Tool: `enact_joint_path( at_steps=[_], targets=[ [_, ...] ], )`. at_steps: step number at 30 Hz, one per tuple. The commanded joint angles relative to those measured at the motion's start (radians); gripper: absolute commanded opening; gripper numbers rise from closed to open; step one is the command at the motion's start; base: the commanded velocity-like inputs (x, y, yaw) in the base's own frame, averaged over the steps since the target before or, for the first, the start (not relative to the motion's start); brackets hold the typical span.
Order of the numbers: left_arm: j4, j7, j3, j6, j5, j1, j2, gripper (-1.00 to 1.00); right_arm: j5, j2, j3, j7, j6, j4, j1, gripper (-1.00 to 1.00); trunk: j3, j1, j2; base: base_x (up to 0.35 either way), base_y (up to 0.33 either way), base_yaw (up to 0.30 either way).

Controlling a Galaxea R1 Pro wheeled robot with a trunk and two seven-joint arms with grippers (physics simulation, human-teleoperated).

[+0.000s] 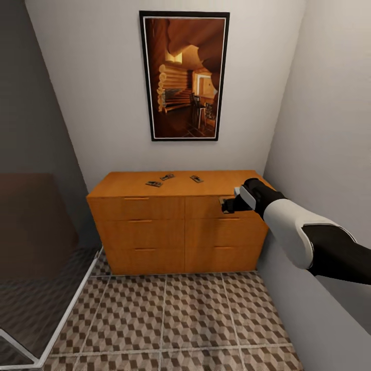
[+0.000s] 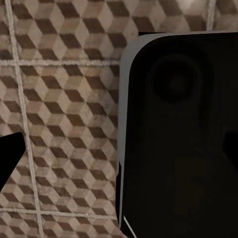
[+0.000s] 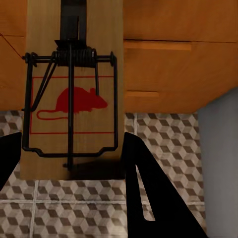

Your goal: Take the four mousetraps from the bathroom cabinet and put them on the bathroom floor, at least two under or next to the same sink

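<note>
A mousetrap (image 3: 72,94) is being pinched between the fingers of the right gripper (image 1: 228,204), held in the air just in front of the cabinet (image 1: 178,226), at the level of its top drawer near the right-hand corner, with the bathroom floor (image 1: 175,319) lying below it. The left gripper (image 2: 7,158) is being shown beside a dark part of the robot over the tiles, and whether its fingers are spread cannot be told. Farther back, three mousetraps (image 1: 154,183) are being left on the cabinet top, near one another. The held trap could be dropped and sent skidding if the pinch is loosened too high, and a swing toward the near wall (image 1: 330,129) could be knocking it loose
</note>
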Motion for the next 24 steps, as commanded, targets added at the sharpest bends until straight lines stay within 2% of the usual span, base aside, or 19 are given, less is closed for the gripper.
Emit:
enact_joint_path(
  at_steps=[1, 7, 9, 13, 19, 24],
  targets=[
    [-0.002, 0.001, 0.006, -0.002, -0.003, 0.001, 0.0, 1.0, 0.002, 0.0, 0.0, 0.001, -0.004, 0.004, 0.0, -1.0, -0.001, 0.0, 0.0, -0.052, 0.0, 0.0],
    [-0.002, 0.001, 0.006, -0.002, -0.003, 0.001, 0.0, 1.0, 0.001, -0.001, 0.0, 0.001, -0.074, 0.072, 0.0, -1.0, -0.001, 0.0, 0.0, -0.017, 0.0, 0.0],
    [-0.002, 0.001, 0.006, -0.002, -0.003, 0.001, 0.0, 1.0, 0.001, 0.0, 0.001, 0.001, -0.12, 0.092, 0.01, -1.0, -0.001, 0.0, 0.0, -0.002, 0.0, 0.0],
    [-0.002, 0.001, 0.006, -0.002, -0.003, 0.001, 0.0, 1.0, 0.004, 0.0, 0.001, 0.001, -0.173, 0.099, 0.075, -1.0, -0.001, 0.0, 0.0, 0.0, 0.0, 0.0],
    [-0.002, 0.001, 0.006, -0.002, -0.003, 0.001, 0.0, 1.0, 0.024, 0.0, 0.001, 0.001, -0.239, 0.101, 0.141, -1.0, -0.001, 0.0, 0.0, 0.0, 0.0, 0.0],
    [-0.002, 0.001, 0.006, -0.002, -0.003, 0.001, 0.0, 1.0, 0.035, 0.0, 0.001, 0.002, -0.372, 0.101, 0.283, -1.0, -0.001, 0.0, 0.0, 0.0, 0.0, 0.0]
  ],
)
